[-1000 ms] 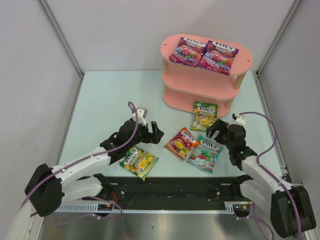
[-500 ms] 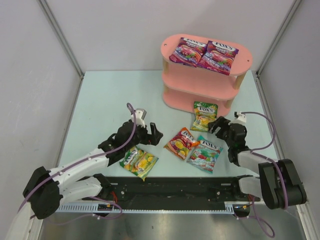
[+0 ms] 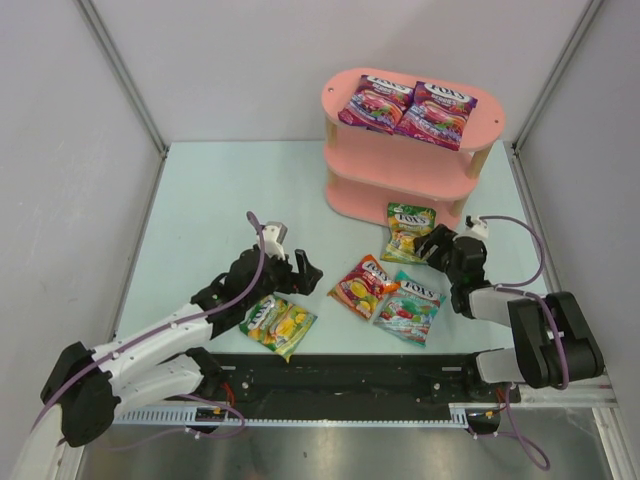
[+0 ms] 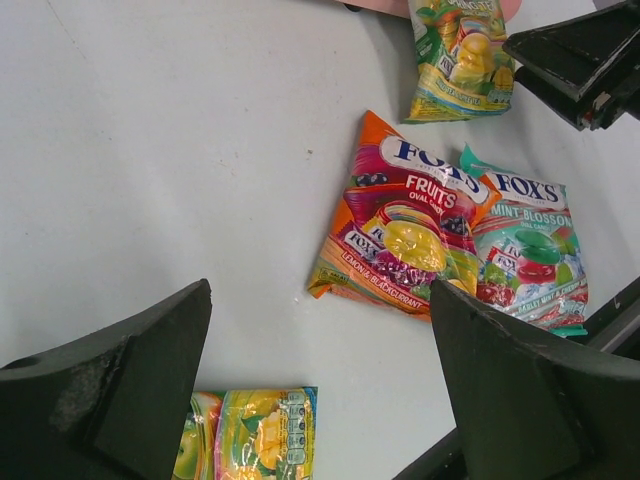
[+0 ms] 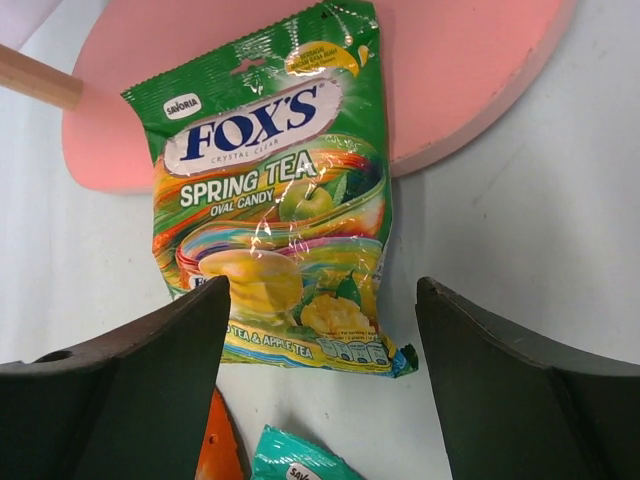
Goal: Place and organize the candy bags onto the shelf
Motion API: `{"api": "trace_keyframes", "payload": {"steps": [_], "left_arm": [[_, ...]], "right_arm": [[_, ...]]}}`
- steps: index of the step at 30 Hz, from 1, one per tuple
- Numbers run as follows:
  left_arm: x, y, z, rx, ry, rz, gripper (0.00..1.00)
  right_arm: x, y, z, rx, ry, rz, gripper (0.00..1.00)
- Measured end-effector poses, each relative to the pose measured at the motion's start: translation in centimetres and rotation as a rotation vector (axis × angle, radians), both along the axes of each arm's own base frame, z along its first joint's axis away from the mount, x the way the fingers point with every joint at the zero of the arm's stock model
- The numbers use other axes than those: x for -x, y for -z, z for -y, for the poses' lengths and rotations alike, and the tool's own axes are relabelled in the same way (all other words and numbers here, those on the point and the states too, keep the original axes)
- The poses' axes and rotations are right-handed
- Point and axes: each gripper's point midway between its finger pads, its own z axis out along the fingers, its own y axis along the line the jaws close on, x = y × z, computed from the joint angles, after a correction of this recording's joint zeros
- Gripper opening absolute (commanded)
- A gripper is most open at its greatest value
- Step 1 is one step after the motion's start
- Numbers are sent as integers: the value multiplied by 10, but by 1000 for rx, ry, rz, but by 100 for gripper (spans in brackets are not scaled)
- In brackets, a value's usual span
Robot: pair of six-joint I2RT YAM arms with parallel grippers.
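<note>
Seen from above, the pink three-tier shelf (image 3: pixel 370 160) with rounded boards carries two glossy purple-magenta candy bags (image 3: pixel 377 102) on its top board. A flat, glossy yellow-green candy bag (image 3: pixel 409 230) lies on the table right at the shelf's foot, its long axis running from the shelf toward the arms. The right gripper (image 3: pixel 437 245) sits at that bag's end away from the shelf. The left gripper (image 3: pixel 300 270) is well apart, out to the shelf's left, so the right arm is plainly the closer.

The left wrist camera shows the left gripper (image 4: pixel 320 400) standing wide and empty. Between it and the shelf lie a glossy red-orange candy bag (image 4: pixel 405 230) and a teal-white candy bag (image 4: pixel 525 250), the two touching.

The right wrist camera shows the right gripper (image 5: pixel 320 400) spread, one finger on either side of the yellow-green bag's near end (image 5: pixel 270 200), not pinching it. The bag's far end meets the shelf's bottom board (image 5: pixel 450 80); whether it lies on it or against it I cannot tell. The grip looks to need closing across the bag's short width.
</note>
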Motion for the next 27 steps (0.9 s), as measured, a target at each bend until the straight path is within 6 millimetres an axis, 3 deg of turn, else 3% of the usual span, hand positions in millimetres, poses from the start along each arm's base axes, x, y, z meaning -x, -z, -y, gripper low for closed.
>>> {"api": "trace_keyframes", "payload": {"steps": [14, 21, 27], "left_arm": [[1, 1, -1, 0, 1, 0, 94], [1, 2, -1, -4, 1, -4, 94], [1, 3, -1, -5, 1, -5, 94]], "right_arm": [[1, 26, -5, -17, 60, -66, 77], [-5, 29, -7, -39, 63, -57, 53], [-7, 26, -10, -50, 53, -46, 25]]}}
